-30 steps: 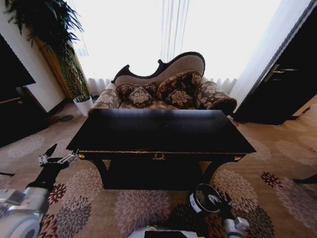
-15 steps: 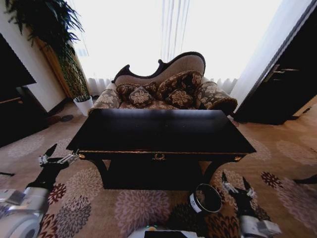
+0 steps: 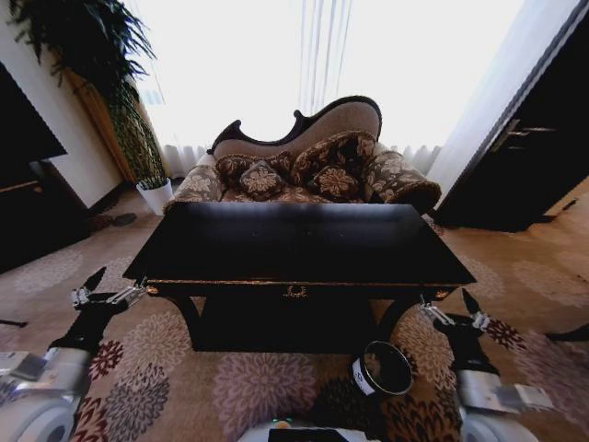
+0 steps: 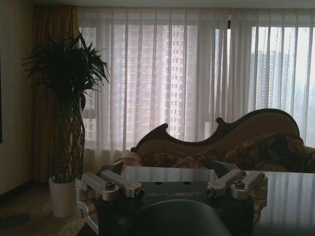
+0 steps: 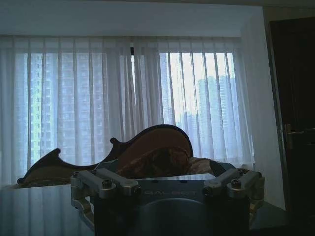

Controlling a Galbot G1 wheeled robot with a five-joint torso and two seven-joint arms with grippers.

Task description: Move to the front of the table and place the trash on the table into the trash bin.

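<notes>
Head view: desk (image 3: 299, 241) is sitting dead center
Left claw (image 3: 108, 293): hanging at 8 o'clock, fingers apart
Right claw (image 3: 454, 311): hovering at 4 o'clock, fingers apart
Trash bin (image 3: 385, 367): standing on carpet at 5 o'clock

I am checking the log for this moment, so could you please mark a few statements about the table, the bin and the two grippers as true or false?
1. The trash bin stands on the carpet in front of the table. True.
2. The bin sits on the tabletop. False: it is on the floor, lower than the table.
3. The right gripper is open near the table's front right corner. True.
4. The left gripper holds a paper wad. False: it is open and empty, beside the table's front left corner.
5. A sofa stands behind the table. True.
6. The right gripper is inside the bin. False: it is raised, to the right of the bin.
</notes>
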